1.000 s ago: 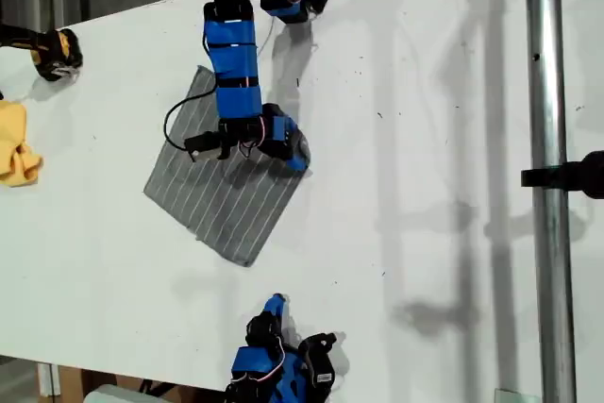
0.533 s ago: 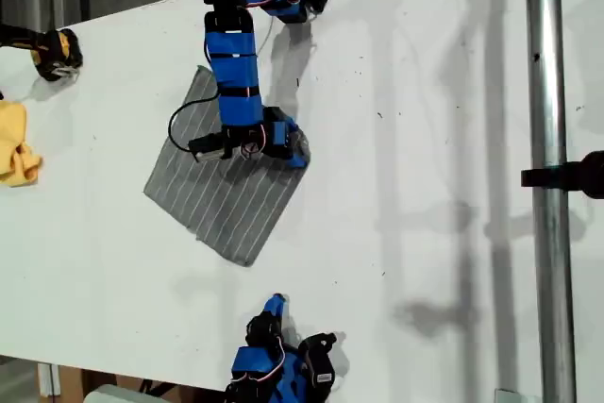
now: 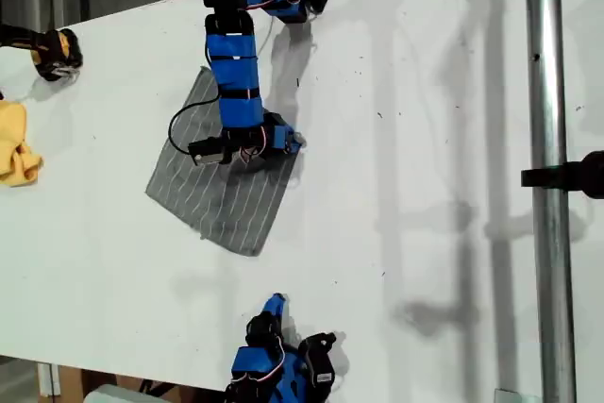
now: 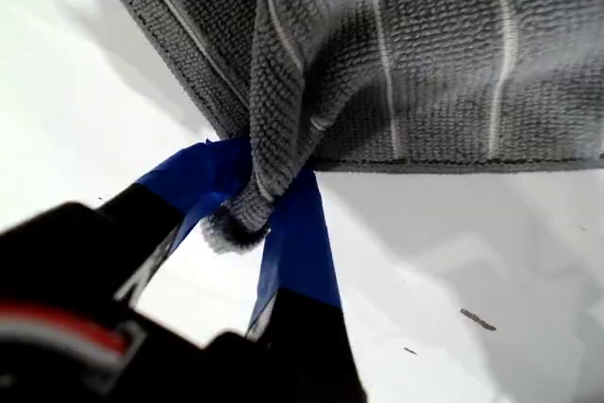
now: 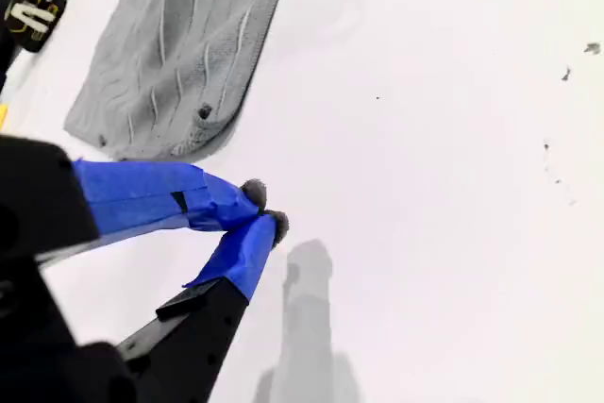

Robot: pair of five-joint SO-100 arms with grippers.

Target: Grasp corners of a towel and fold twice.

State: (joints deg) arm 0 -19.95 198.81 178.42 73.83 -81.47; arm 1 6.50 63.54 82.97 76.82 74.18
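While corner's pinched: keep the lift slow and low
First gripper [image 4: 269, 205]: jaws clamped on towel [image 3: 222, 195] corner [image 4: 247, 209]
Second gripper [image 5: 260, 219]: jaws closed, empty, near desk [image 3: 425, 139] edge
Towel spot: flat on desk, exterior view's left
Tip: drag straight across to opposite corner, no bunching

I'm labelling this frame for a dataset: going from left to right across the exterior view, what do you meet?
Yellow cloth → black-and-yellow object → towel with my first gripper shut on one corner → metal pole. My second gripper sits at the bottom edge, level with the towel.
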